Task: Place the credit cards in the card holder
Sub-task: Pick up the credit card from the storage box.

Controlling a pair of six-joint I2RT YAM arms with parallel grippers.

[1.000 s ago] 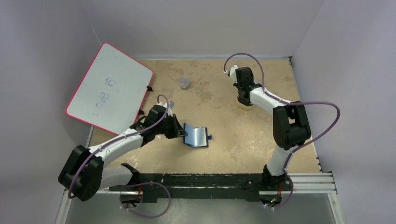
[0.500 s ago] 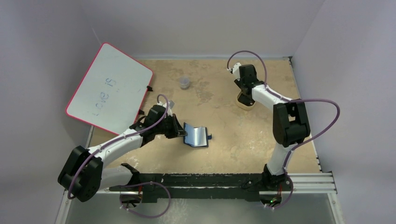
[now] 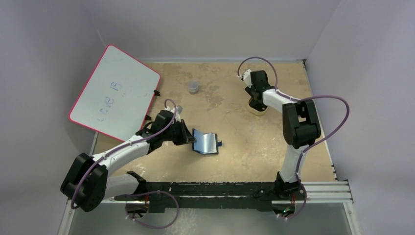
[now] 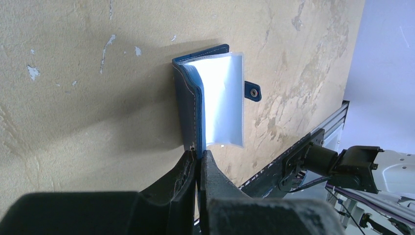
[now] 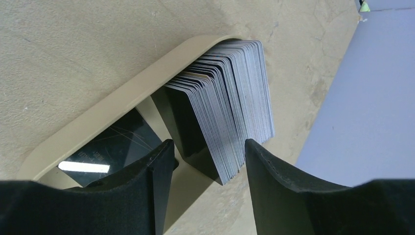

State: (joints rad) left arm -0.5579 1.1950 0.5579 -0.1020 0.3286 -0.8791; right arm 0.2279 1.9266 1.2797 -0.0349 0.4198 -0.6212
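The navy card holder (image 3: 205,142) lies open at the table's middle, one cover (image 4: 188,105) raised and a pale inner pocket (image 4: 224,98) showing. My left gripper (image 3: 190,139) (image 4: 199,155) is shut on the edge of that raised cover. The credit cards (image 5: 235,98) stand as a thick grey-white stack on edge in a tan oval tray (image 5: 112,112) (image 3: 259,110) at the back right. My right gripper (image 3: 254,103) (image 5: 208,147) hangs open just above the stack's near end, one finger on each side, gripping nothing. A dark card (image 5: 105,147) lies flat in the tray.
A pink-edged whiteboard (image 3: 115,90) leans at the back left. A small clear cup (image 3: 194,87) stands at the back middle. The side wall rises close to the right of the tray, and the black base rail (image 3: 220,188) runs along the near edge.
My right gripper has opened from shut, and its wrist has shifted slightly over the tray. The left arm and the card holder have not moved.
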